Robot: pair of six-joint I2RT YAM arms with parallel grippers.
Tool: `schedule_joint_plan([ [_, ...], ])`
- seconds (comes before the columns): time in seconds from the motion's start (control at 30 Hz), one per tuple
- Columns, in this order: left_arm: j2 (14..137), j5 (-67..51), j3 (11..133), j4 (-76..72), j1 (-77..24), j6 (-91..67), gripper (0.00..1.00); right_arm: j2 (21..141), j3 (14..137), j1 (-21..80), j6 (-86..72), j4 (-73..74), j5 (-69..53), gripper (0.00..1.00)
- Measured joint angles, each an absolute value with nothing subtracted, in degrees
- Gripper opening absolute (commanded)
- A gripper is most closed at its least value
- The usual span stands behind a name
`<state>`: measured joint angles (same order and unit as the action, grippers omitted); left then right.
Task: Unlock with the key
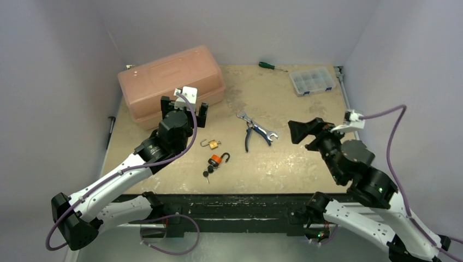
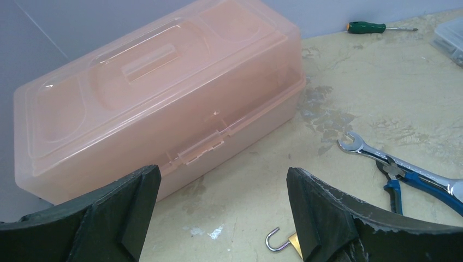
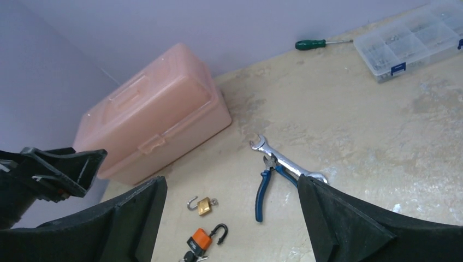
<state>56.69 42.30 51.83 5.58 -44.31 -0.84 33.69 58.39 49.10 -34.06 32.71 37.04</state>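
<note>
Two padlocks lie on the desk [image 1: 306,164] near its front middle, a brass padlock [image 1: 213,144] and an orange padlock [image 1: 216,160]. Both shackles stand open, so we judge the unlocking done, with at most a retreat left. One bunch of keys [image 1: 208,172] sits at the orange one's near end; whether a key is inserted we cannot tell. Our left claw [image 2: 221,191] and right claw [image 3: 232,188] both hang wide and empty. We also count one pliers [image 1: 247,143], one wrench [image 1: 265,132], one screwdriver [image 1: 266,65], one toolbox [image 1: 169,76] and one parts organizer [image 1: 312,81].

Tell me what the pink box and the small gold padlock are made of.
The pink box looks like glossy translucent plastic, with a moulded lid and latch. The small gold padlock seems brass, its shackle shiny steel, though it may only be plated.
</note>
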Motion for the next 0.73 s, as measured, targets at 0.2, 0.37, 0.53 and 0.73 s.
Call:
schedule_joint_plan([
  [0.2, 56.69, 42.09, 51.83, 5.63, -44.29, -0.84, 0.92, 24.47, 54.15, 49.1, -34.39, 32.18, 38.35, 0.99],
  [0.37, 56.69, 41.95, 51.83, 5.65, -44.29, -0.84, 0.92, 22.37, 52.86, 49.1, -34.98, 32.51, 38.79, 0.99],
  [0.53, 56.69, 41.71, 51.83, 5.65, -44.29, -0.84, 0.92, 20.84, 52.86, 49.1, -35.35, 32.36, 40.03, 0.99],
  [0.73, 56.77, 41.06, 51.83, 5.67, -44.31, -0.86, 0.91, 19.86, 52.86, 49.06, -35.92, 31.62, 41.3, 0.99],
])
